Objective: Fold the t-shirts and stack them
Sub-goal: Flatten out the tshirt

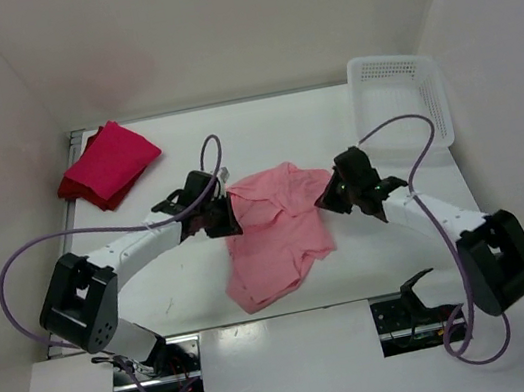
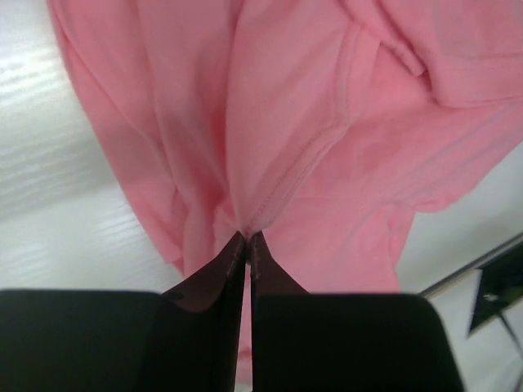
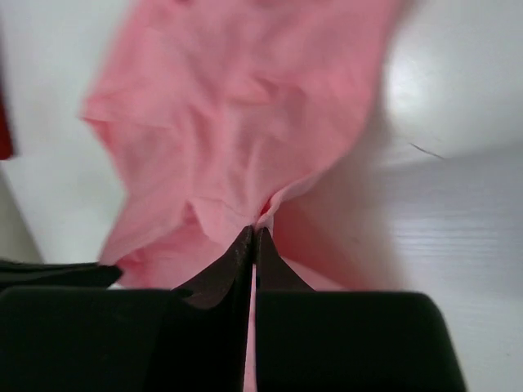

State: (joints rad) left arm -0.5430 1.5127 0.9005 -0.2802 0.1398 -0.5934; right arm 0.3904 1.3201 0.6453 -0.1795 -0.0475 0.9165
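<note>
A light salmon pink t-shirt (image 1: pixel 274 234) hangs crumpled between my two grippers at the table's middle, its lower part trailing on the table toward me. My left gripper (image 1: pixel 225 213) is shut on its left upper edge; the left wrist view shows the cloth (image 2: pixel 327 122) pinched at a seam between the closed fingers (image 2: pixel 214 282). My right gripper (image 1: pixel 331 194) is shut on its right upper edge; the right wrist view shows the cloth (image 3: pixel 237 122) pinched at the fingertips (image 3: pixel 233 261). A folded stack of a crimson-pink shirt on a dark red one (image 1: pixel 109 164) lies at the back left.
A white perforated plastic basket (image 1: pixel 400 101) stands at the back right corner. The table (image 1: pixel 231 135) is white, with walls close on the left, back and right. Purple cables loop from both arms.
</note>
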